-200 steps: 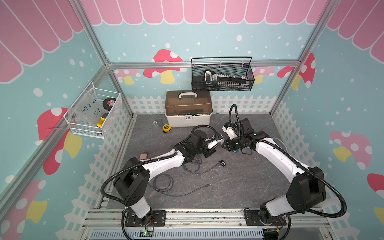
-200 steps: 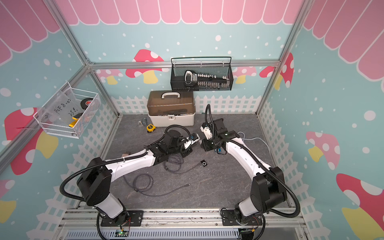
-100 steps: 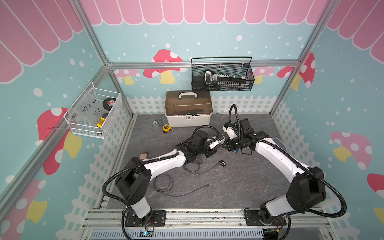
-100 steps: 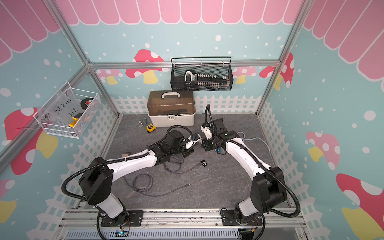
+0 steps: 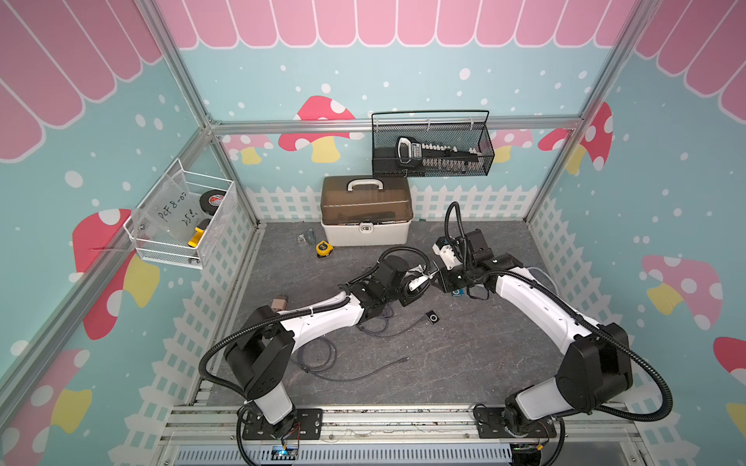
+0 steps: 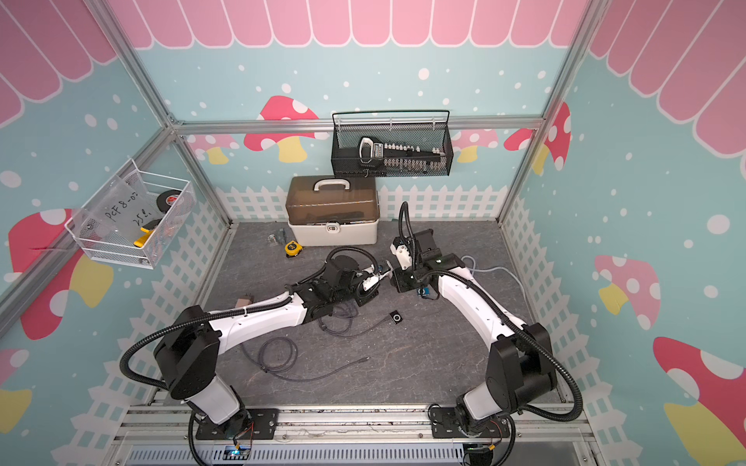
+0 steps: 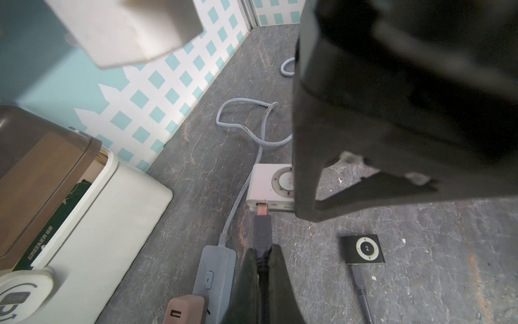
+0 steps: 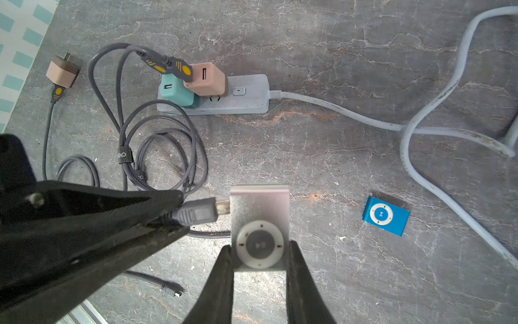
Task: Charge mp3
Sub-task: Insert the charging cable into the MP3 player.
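The right hand [image 8: 259, 249] is clenching the silver mp3 player [image 8: 259, 221] over the desk [image 8: 336, 157]. The left hand [image 8: 179, 214] is pinching the cable plug [image 8: 196, 215], whose tip is meeting the player's edge. Beyond them, a power strip [image 8: 249, 96] is lying.

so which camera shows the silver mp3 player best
The right wrist view: the silver mp3 player sits central, face on, cable plug at its side. The left wrist view shows it half hidden; the top views barely show it.

Both top views look steeply down over the whole table [image 5: 464, 363]; wrist views sit close, sharing the silver player [image 8: 259, 207]
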You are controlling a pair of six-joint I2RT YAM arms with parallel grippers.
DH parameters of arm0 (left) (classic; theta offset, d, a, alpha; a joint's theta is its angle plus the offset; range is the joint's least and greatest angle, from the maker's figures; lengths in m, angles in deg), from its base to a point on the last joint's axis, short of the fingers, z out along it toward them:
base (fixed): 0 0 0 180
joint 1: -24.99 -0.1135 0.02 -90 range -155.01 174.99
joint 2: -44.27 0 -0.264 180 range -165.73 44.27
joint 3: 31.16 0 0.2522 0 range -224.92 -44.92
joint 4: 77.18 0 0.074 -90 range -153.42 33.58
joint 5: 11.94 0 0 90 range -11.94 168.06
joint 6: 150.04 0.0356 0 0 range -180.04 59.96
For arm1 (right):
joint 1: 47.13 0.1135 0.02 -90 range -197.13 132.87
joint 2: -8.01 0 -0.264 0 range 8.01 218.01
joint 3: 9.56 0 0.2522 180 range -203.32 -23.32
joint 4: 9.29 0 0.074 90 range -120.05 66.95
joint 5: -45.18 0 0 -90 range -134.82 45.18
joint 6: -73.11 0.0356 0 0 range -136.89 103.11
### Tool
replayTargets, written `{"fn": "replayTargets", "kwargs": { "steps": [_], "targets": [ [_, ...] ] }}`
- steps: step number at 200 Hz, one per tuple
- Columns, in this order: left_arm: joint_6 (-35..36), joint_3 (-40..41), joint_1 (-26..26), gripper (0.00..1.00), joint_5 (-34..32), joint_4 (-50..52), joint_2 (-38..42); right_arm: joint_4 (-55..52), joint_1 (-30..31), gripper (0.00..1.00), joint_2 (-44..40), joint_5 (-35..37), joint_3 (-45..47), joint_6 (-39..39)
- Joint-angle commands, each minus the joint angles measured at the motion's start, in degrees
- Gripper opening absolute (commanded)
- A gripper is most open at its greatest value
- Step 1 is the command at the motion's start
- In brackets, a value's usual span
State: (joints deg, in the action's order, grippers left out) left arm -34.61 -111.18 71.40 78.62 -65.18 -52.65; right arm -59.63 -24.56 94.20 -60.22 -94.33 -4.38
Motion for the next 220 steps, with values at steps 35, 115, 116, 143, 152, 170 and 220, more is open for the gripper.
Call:
{"fn": "replayTargets", "kwargs": {
  "steps": [35, 115, 116, 143, 152, 170, 220],
  "targets": [
    [4.9, 1.4, 1.1, 0.00, -0.1, -6.9, -0.2, -2.2, 2.2, 0.13, 1.3, -8.6, -1.6, -0.9],
    [7.8, 1.9, 0.1, 0.00, 7.2, -2.5, 0.0, 0.0, 2.2, 0.11, -1.3, -12.7, -0.2, -3.9],
    [7.8, 2.0, 0.0, 0.00, 7.3, -2.5, 0.1, 0.1, 2.3, 0.11, -1.4, -12.8, -0.2, -3.9],
    [7.6, 2.4, -1.3, 0.00, 9.2, -2.1, 0.6, 2.7, 2.2, 0.10, -3.4, -13.8, 1.5, -3.8],
    [7.5, 2.3, -1.3, 0.00, 9.2, -1.9, 0.4, 2.8, 2.2, 0.09, -3.5, -13.5, 1.6, -3.5],
    [6.5, 1.0, -1.3, 0.00, 8.9, -1.2, -0.4, 2.1, 2.3, 0.07, -2.6, -13.2, 0.6, -2.4],
    [2.7, -1.1, -1.2, 0.00, 9.3, -3.5, -2.7, 1.6, 3.1, 0.06, -1.2, -11.9, -0.8, 0.5]
  ]
}}
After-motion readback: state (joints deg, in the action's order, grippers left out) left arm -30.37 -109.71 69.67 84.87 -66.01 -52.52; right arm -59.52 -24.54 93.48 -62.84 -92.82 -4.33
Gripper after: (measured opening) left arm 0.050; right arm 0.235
